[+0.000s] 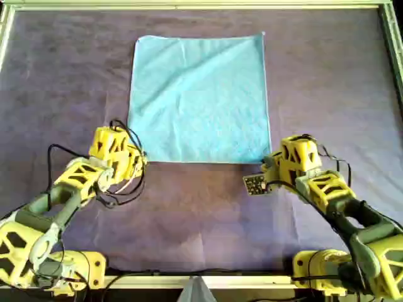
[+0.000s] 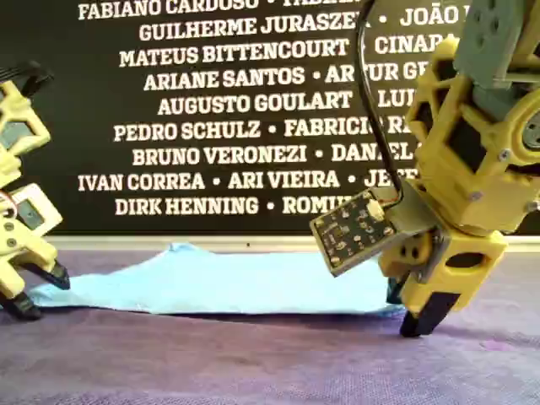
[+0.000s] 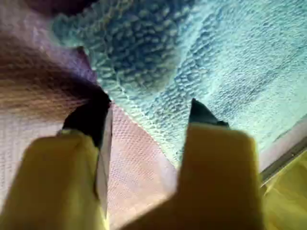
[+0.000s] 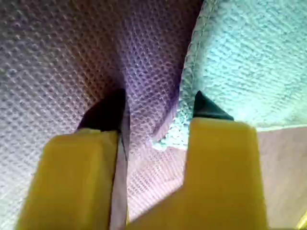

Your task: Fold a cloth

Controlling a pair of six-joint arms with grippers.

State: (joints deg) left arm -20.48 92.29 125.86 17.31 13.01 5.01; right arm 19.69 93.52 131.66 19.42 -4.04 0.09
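A: My first pincer [image 3: 147,106]: state?
B: Released. Jaws wide apart, straddling the hemmed edge of the cloth [image 1: 198,97] close to a corner; one tip over the purple surface [image 1: 315,82], the other over the terry.
A: My second pincer [image 4: 158,99]?
B: Also released. One tip over bare surface beside the cloth, the other at the cloth's edge, just by a corner.
A: Cloth position?
B: Spread flat, unfolded, purple surface showing on every side of it.

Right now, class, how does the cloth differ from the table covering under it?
The cloth is sky-blue and fuzzy; the covering is dark purple with a fine dimpled weave. The cloth is a small square; the covering fills the frame. Both lie flat.
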